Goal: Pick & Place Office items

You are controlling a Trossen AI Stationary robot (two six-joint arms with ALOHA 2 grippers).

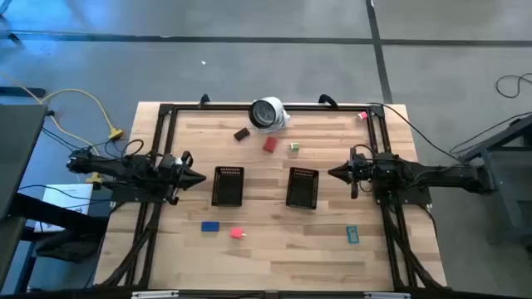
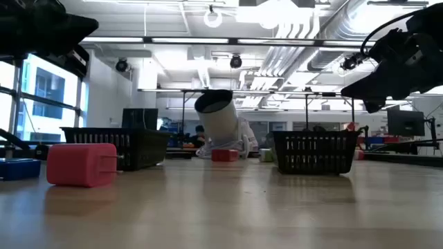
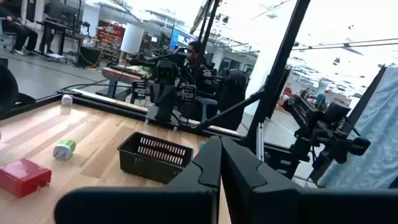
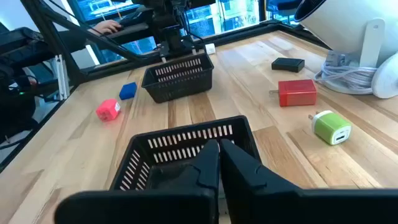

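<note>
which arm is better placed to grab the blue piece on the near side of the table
Left, probably. The blue piece lies on the left half, close below the left gripper and beside the left tray. The right gripper waits across the table, beyond the right tray. Both grippers look shut and empty.

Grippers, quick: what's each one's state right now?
Left tool: closed, holding nothing, beside the left mesh tray.
Right tool: closed, holding nothing, beside the right mesh tray.
</note>
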